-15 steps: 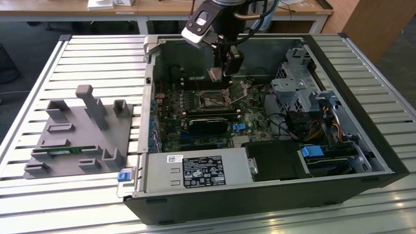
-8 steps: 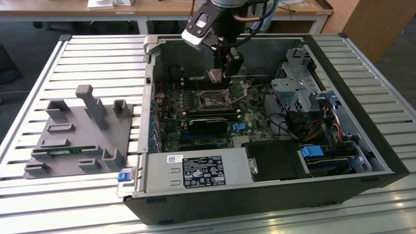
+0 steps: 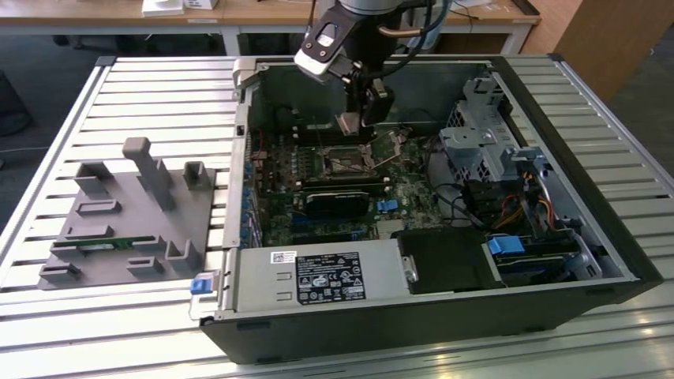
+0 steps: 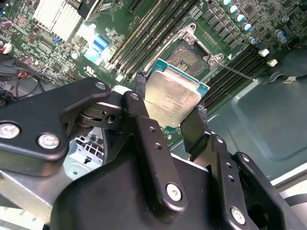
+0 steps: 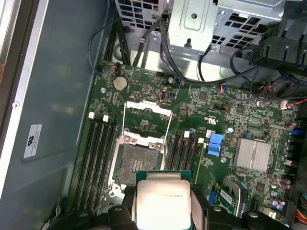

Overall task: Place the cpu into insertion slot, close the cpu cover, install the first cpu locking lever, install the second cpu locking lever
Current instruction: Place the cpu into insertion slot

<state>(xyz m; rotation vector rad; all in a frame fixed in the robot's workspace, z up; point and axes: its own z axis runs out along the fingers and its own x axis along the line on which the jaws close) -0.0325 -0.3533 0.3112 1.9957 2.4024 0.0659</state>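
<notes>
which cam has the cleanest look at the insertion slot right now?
First wrist view: the insertion slot is seen almost straight down, one edge behind the cpu. Second wrist view shows it slanted; exterior view, small, near the gripper.

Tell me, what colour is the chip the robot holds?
The cpu is silvery-beige on top with a green rim; the second wrist view shows it best.

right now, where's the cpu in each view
Exterior view: the cpu is held in the hand, close to the insertion slot.
Second wrist view: the cpu sits clamped between the hand's fingers, with the insertion slot just beyond it.
First wrist view: the cpu is right beside the insertion slot.
Shared landmark: the insertion slot, with no chip in it.
</notes>
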